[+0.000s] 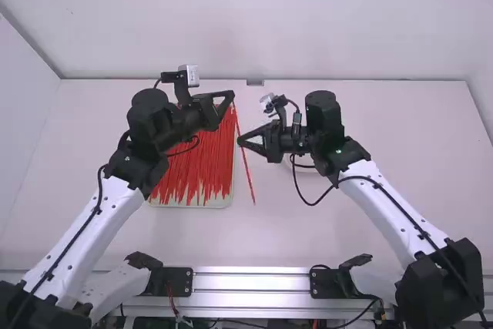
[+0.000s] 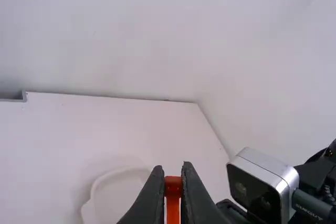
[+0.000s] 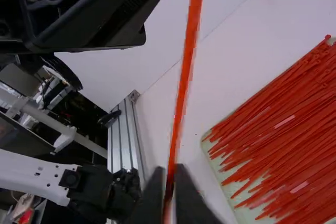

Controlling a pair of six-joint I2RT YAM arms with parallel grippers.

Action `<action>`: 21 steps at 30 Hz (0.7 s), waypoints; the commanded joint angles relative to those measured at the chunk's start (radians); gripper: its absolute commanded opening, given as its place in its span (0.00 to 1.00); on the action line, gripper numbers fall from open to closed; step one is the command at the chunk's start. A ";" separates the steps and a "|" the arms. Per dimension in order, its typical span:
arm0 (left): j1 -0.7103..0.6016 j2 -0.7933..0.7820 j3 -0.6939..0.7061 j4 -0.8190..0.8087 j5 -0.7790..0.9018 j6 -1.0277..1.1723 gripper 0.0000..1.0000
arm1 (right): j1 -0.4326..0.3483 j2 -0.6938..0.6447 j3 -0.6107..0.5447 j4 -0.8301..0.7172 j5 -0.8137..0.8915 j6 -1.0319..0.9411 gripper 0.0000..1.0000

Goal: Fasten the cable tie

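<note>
Black fingers of the right tool (image 3: 169, 176) are clenched on a single thin red plastic cable tie (image 3: 185, 77), and from that pinch the strap runs straight and taut up to the left tool (image 2: 172, 176). The left tool is likewise clamped on the red strip, near one end of it. The tie is lifted off the white table (image 1: 370, 129) around its middle. It slants just past the right side of a pale flat tray (image 1: 189, 203), which carries a loose pile of matching red cable ties (image 1: 202, 161). Beyond the right tool's grip the free part of the strap slopes down toward the near edge of the table; whether its tip touches the surface cannot be told. A white round shallow dish (image 2: 113, 195) lies on the table just beside the right arm.

Judging by the straight strap, the pick-up is done and the fastening proper has not begun, since no loop is formed. Which end carries the locking head is too small to make out. The next move probably calls for opening the left tool, leaving the strap held by the right one. The tools would later need to bring the pointed tail squarely to the head's slot and push it through without twisting.
</note>
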 commanded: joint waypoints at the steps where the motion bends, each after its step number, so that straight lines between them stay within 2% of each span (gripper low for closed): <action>1: -0.003 0.003 0.021 0.003 -0.003 0.011 0.02 | 0.002 0.003 0.028 0.003 -0.007 0.003 0.00; 8: -0.002 0.003 0.021 0.031 0.042 0.012 0.06 | -0.004 0.003 0.028 0.007 0.009 -0.002 0.00; 10: -0.004 0.003 0.021 0.046 0.059 0.048 0.26 | -0.024 0.003 0.028 0.011 0.011 -0.003 0.00; 12: -0.004 0.003 0.021 0.056 0.084 0.099 0.27 | -0.045 0.003 0.028 0.019 -0.002 -0.011 0.00; 15: -0.003 0.003 0.021 0.067 0.083 0.121 0.38 | -0.079 0.003 0.028 0.050 -0.070 -0.027 0.00; 19: 0.034 0.003 0.021 0.112 0.180 0.174 0.64 | -0.124 0.003 0.028 0.088 -0.163 -0.071 0.00; 21: 0.070 0.003 0.021 0.168 0.323 0.208 0.76 | -0.144 0.003 0.028 0.117 -0.230 -0.124 0.00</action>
